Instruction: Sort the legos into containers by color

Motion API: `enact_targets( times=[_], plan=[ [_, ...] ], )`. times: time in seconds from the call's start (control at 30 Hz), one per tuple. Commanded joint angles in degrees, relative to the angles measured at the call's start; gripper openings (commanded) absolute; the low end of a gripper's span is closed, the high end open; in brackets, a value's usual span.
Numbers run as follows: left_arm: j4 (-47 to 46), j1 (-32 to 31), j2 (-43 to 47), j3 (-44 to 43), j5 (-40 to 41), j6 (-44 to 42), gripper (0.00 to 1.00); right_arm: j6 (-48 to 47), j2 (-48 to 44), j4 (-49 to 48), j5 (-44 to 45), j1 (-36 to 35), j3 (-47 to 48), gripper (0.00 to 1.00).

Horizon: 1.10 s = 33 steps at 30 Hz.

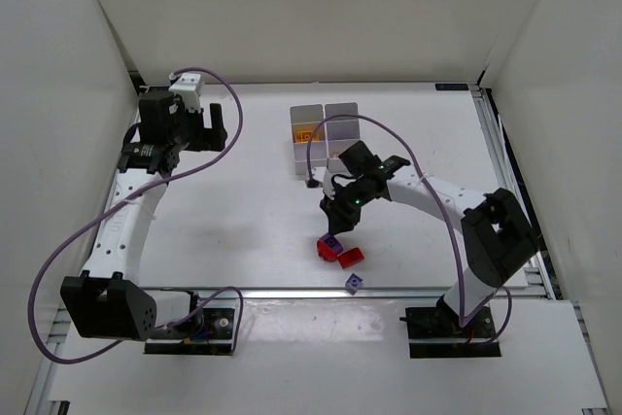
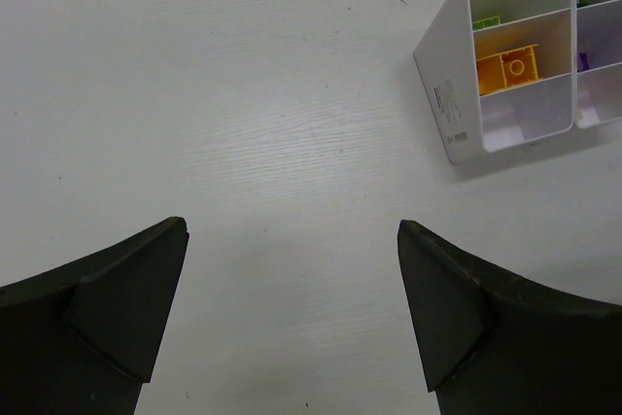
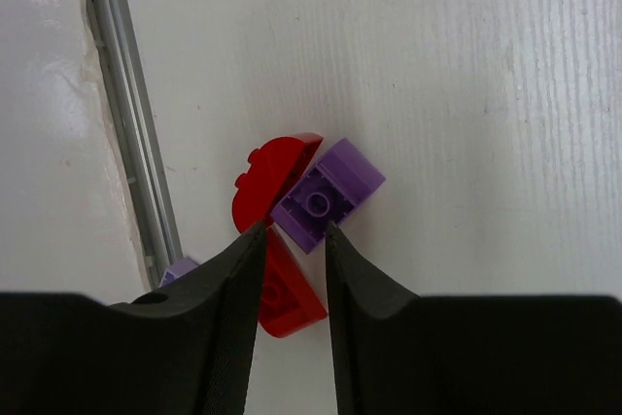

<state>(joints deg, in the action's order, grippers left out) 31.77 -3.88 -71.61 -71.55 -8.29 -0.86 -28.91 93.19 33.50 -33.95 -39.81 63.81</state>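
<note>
My right gripper (image 1: pixel 337 225) (image 3: pixel 292 228) hangs over a small cluster of legos near the table's front edge, jaws a narrow gap apart. A purple brick (image 3: pixel 330 191) (image 1: pixel 332 240) lies underside up, its near corner between my fingertips; I see no grip on it. A red curved brick (image 3: pixel 272 172) touches it on the left and a second red brick (image 3: pixel 287 298) (image 1: pixel 351 258) lies partly under my left finger. The white containers (image 1: pixel 326 138) (image 2: pixel 447 104) hold an orange brick (image 2: pixel 510 67), a green one (image 2: pixel 486 21) and something purple (image 2: pixel 582 61). My left gripper (image 1: pixel 209 128) (image 2: pixel 292 230) is open and empty.
A small lilac brick (image 1: pixel 355 284) (image 3: pixel 175 269) lies by the metal rail (image 3: pixel 126 114) along the table's front edge. White walls enclose the table on three sides. Purple cables loop from both arms.
</note>
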Motion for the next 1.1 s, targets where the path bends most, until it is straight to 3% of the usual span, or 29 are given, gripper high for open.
enact_targets(
  times=[0.0, 0.37, 0.8, 1.07],
  plan=[
    [0.3, -0.1, 2.1, 0.5, 1.2, -0.8, 0.99, 3.2, 0.5, -2.1, 2.7, -1.4, -0.4, 0.34],
    [0.3, -0.1, 1.9, 0.6, 1.3, -1.0, 0.99, 8.8, 3.2, -4.8, 8.3, -1.8, -1.5, 0.31],
    [0.3, -0.1, 1.1, 0.6, 2.2, -2.4, 0.99, 7.8, 7.6, -4.8, 7.2, -1.8, 0.5, 0.3],
    [0.3, -0.1, 0.6, 0.7, 2.6, -2.7, 0.99, 7.5, 8.8, -4.9, 6.9, -2.5, 0.8, 0.23]
  ],
)
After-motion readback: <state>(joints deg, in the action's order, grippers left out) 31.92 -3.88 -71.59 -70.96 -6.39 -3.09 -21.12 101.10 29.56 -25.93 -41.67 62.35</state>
